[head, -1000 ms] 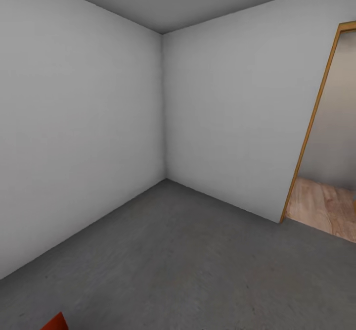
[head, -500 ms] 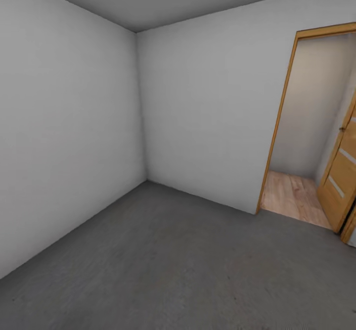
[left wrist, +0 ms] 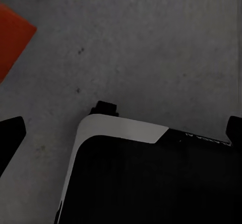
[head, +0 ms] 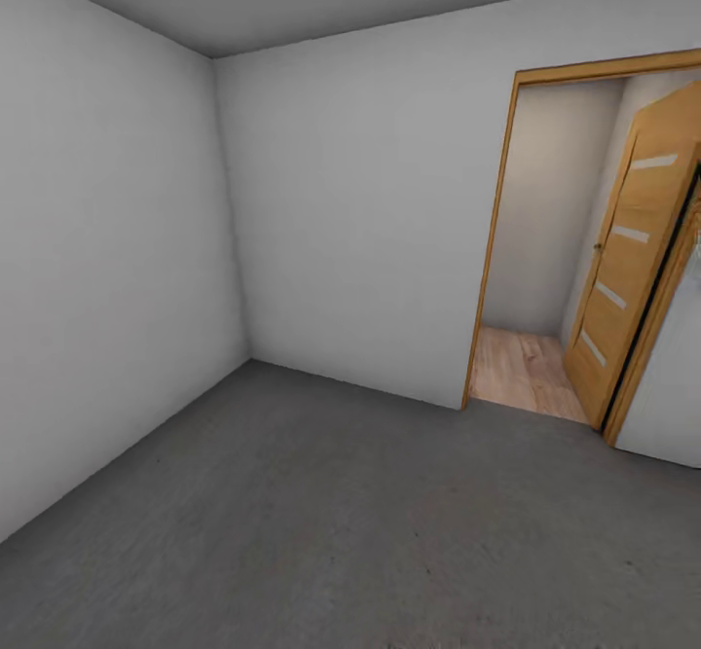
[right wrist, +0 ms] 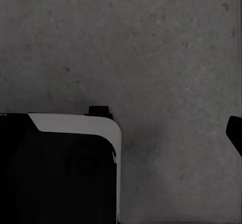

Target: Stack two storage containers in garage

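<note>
Since the earlier frames the head view has been swung toward the right: the room corner now sits further left, most of the doorway (head: 545, 240) is shown, and the red-orange corner once seen at the lower edge has passed out of that view; this is a turn of the camera, not a move of the things. The garage is seen with plain white walls (head: 360, 221), the dark grey concrete floor (head: 321, 522) and a wood-panelled door (head: 633, 250) standing open beside the frame, with light wood planks (head: 521, 372) beyond. In the left wrist view a corner of one storage container (left wrist: 12, 40) is seen at the frame's edge, lying on the concrete; too little of it is shown for its long axis or heading to be judged. The robot's dark, white-edged base (left wrist: 146, 178) is seen there too, and again in the right wrist view (right wrist: 60, 168) over bare concrete. Only dark finger tips are caught at the edges of both wrist views, so it cannot be told how either pair of jaws stands.
</note>
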{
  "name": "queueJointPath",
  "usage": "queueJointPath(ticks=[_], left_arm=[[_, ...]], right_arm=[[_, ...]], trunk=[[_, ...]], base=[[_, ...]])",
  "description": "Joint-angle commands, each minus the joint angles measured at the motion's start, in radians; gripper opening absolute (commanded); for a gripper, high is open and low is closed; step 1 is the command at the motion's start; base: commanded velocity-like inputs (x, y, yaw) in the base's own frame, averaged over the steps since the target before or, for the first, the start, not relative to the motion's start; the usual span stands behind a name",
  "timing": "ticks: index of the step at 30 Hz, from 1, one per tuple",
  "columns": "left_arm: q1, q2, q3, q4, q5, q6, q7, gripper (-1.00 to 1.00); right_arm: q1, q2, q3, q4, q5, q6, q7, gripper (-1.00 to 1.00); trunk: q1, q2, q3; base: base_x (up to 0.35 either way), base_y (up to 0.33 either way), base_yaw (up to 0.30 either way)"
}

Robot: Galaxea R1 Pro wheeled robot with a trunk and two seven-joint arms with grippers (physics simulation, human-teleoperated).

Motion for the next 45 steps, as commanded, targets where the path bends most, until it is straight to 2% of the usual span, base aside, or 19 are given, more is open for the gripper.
queueJointPath(ticks=[1, 17, 25, 30, 45], left_arm=[[0.000, 0.000, -0.009, 0.000, 0.010, -0.002, 0.003, 1.00], [0.000, 0.001, -0.009, 0.000, 0.020, -0.004, 0.006, 1.00], [0.000, 0.002, -0.007, 0.000, 0.022, -0.003, 0.033, 1.00], [0.000, 0.002, -0.007, 0.000, 0.053, -0.004, 0.045, 1.00], [0.000, 0.000, -0.009, -0.001, 0.058, -0.004, 0.045, 1.00]], right_arm=[[-0.002, 0.000, -0.008, 0.003, 0.011, -0.005, -0.005, 1.00], [-0.002, 0.000, -0.009, 0.003, 0.009, -0.008, -0.011, 1.00], [-0.002, 0.000, -0.009, 0.003, 0.010, -0.007, -0.010, 1.00], [-0.002, 0.000, -0.009, 0.003, 0.011, -0.008, -0.010, 1.00], [-0.002, 0.000, -0.009, 0.003, 0.011, -0.008, -0.010, 1.00]], trunk=[[0.000, -0.001, -0.001], [0.000, -0.001, -0.001], [0.000, -0.001, -0.001], [0.000, -0.001, -0.001], [0.000, -0.001, -0.001]], base=[[0.000, 0.000, -0.287], [0.000, 0.000, -0.287], [0.000, 0.000, -0.287], [0.000, 0.000, -0.287], [0.000, 0.000, -0.287]])
